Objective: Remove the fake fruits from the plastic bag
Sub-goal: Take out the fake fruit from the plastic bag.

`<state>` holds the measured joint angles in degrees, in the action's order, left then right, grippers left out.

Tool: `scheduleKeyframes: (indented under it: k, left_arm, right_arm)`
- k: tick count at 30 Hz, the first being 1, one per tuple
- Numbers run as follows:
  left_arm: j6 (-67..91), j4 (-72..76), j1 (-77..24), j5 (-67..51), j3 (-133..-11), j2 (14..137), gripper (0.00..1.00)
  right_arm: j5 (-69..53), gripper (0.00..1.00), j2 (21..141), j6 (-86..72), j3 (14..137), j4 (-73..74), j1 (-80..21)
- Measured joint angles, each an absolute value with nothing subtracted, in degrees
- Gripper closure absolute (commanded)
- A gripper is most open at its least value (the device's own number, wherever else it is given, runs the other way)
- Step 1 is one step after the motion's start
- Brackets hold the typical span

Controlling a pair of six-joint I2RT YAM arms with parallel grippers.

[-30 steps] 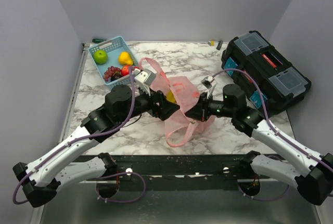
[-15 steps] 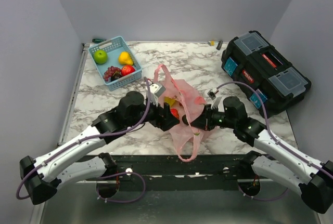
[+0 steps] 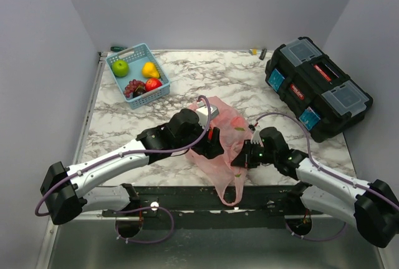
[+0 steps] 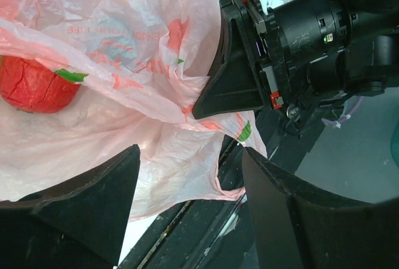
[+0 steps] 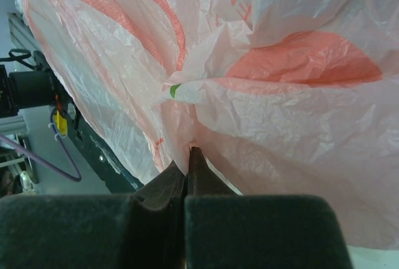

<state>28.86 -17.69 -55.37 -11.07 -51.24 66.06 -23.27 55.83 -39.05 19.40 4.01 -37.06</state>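
The pink plastic bag lies crumpled near the table's front edge, one loop handle hanging over it. My left gripper sits over the bag's near side, open and empty, with bag film between its spread fingers. A red fake fruit shows through the film, inside the bag and up-left of the fingers. My right gripper is shut on a fold of the bag, pinched at its tips; it also shows in the left wrist view. Other bagged fruits are hidden.
A light blue slotted basket at the back left holds a green apple, a yellow pear, a red apple and dark grapes. A black toolbox stands at the right. The table's front edge lies just below the bag.
Both grippers and the bag have moved toward the table's front edge. The left arm came down lower over the bag. The bag's handle now hangs lower over the edge.
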Motion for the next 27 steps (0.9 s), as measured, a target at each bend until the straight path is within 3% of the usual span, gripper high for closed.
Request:
scheduleKeyframes:
  k: [11,18,27]
  left_arm:
    - [28.3,-15.3,-56.4,-6.3,-48.1,65.5,0.39]
    - [27.8,-15.6,-56.4,-1.7,-48.8,71.6,0.39]
    - [27.4,-16.8,-56.4,5.8,-58.7,85.9,0.26]
  right_arm:
    - [-15.0,0.99,49.6,-38.8,22.7,7.3,-37.1]
    - [-10.5,0.99,44.9,-38.7,22.9,9.3,-37.1]
    - [-8.4,0.99,42.7,-38.8,22.8,11.0,-37.1]
